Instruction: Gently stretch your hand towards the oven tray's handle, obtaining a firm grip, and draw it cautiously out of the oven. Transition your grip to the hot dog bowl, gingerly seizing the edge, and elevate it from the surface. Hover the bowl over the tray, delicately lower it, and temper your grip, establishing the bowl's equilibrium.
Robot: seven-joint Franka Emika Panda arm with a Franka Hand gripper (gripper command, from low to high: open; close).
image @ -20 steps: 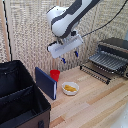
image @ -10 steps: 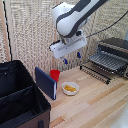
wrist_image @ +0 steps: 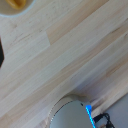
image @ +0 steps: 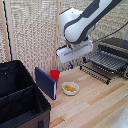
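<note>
While the arm hangs above the wooden table (image: 95, 100), its gripper (image: 76, 64) is seen in the exterior view in mid-air, clear of everything, with two blue-tipped fingers (image: 70, 65) pointing down from a white mounting block; they are spread wide apart. The hot dog bowl (image: 70, 88) is set on the table below the gripper, at about six o'clock from it, with yellow-orange food inside. A small red cup (image: 54, 75) is found at ten o'clock from the bowl, close to it, and a blue panel (image: 45, 83) stands on edge just at nine o'clock of the bowl. The oven (image: 117, 44) is placed at three o'clock in the exterior view, and the oven tray (image: 107, 61) is drawn out in front of it, its handle (image: 98, 63) facing the gripper. A low black bar rail (image: 95, 75) lies on the table beneath the tray's front. A big black open case (image: 20, 100) fills the eight o'clock corner. No brand, label or writing can be read anywhere. In the wrist view, bare wood planks are shown, with an edge of the bowl (wrist_image: 15, 6) at one corner.
</note>
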